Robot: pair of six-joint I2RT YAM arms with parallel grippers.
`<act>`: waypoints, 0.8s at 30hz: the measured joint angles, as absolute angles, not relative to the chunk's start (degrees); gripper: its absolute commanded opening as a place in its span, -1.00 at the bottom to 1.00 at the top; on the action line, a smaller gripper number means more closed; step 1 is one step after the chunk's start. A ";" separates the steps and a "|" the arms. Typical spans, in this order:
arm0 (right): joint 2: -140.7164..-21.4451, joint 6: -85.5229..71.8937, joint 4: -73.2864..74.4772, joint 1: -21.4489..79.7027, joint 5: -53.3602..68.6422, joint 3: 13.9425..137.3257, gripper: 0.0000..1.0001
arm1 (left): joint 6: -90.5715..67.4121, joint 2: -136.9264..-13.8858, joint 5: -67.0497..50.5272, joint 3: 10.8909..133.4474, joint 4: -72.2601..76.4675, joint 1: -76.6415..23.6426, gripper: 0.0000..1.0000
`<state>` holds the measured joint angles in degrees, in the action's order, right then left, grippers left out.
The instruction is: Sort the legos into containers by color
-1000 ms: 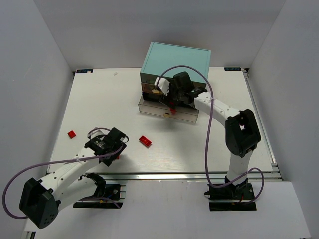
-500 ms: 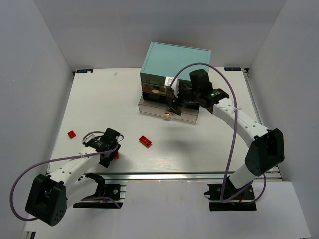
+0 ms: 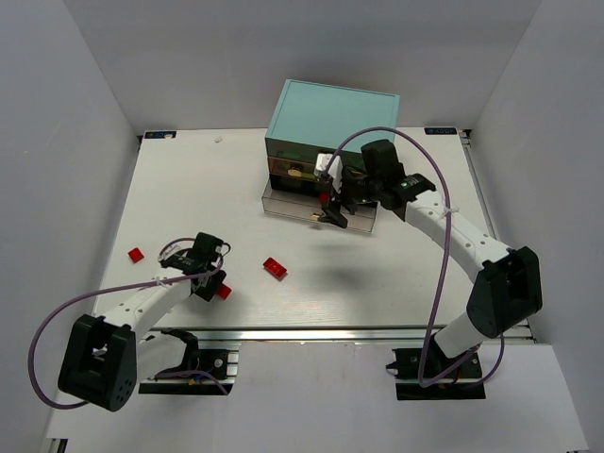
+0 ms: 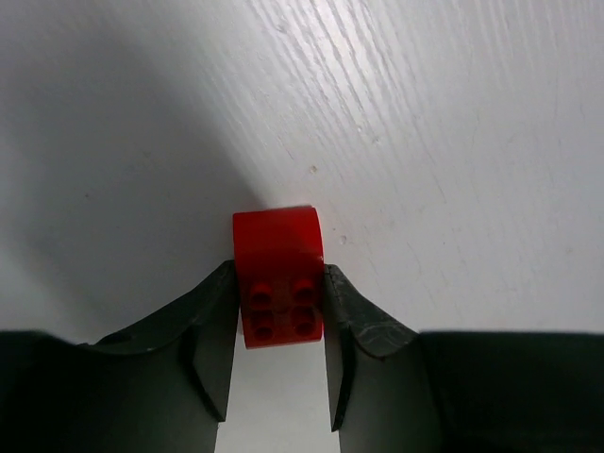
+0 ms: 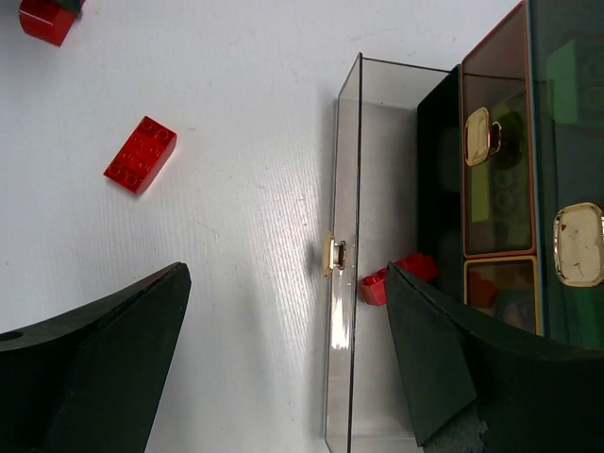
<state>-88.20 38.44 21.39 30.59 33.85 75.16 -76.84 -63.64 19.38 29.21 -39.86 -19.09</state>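
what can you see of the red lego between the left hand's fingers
The red lego is a small, glossy, bright red plastic brick. Four round studs in a two-by-two block show on the face toward the left wrist camera, and its far end looks smooth and rounded. It sits in the left hand, with the two dark fingers against its opposite sides. It is low over the white table, near the front left. Whether it rests on the surface or is just clear of it cannot be told.

bright, even overhead light; soft shadows fell on the white table (image 3: 189,189); left wrist view was shaded at its left side.
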 measured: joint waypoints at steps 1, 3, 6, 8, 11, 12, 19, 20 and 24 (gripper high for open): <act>-88.03 38.30 21.39 30.55 33.89 75.16 0.76 | -75.57 -63.61 18.57 29.28 -39.53 -19.07 -0.94; -87.44 37.87 21.32 30.39 33.89 75.07 0.77 | -72.62 -63.68 16.86 29.98 -38.54 -19.07 -1.00; -85.91 35.68 19.38 30.33 32.16 73.34 0.72 | -67.00 -64.23 13.69 33.69 -35.40 -19.35 -1.00; -84.60 33.61 17.12 30.33 29.95 71.26 -0.11 | -63.66 -65.14 10.96 37.78 -30.89 -19.66 -1.00; -83.18 30.22 14.02 30.04 26.39 68.27 -1.00 | -60.25 -68.23 7.14 44.99 -23.73 -19.75 -1.00; -83.18 28.93 13.58 29.87 25.45 67.94 -1.00 | -59.51 -70.11 5.91 48.10 -21.56 -19.77 -1.00; -83.05 24.86 11.60 28.88 21.98 67.37 -1.00 | -58.54 -87.50 -0.80 63.61 -9.93 -19.92 -1.00; -82.85 24.51 11.33 28.88 21.61 67.11 -1.00 | -58.78 -90.28 -1.19 65.54 -9.39 -20.05 -1.00; -82.08 23.99 10.83 28.88 20.64 66.52 -1.00 | -60.05 -98.96 -1.56 71.20 -9.21 -20.27 -1.00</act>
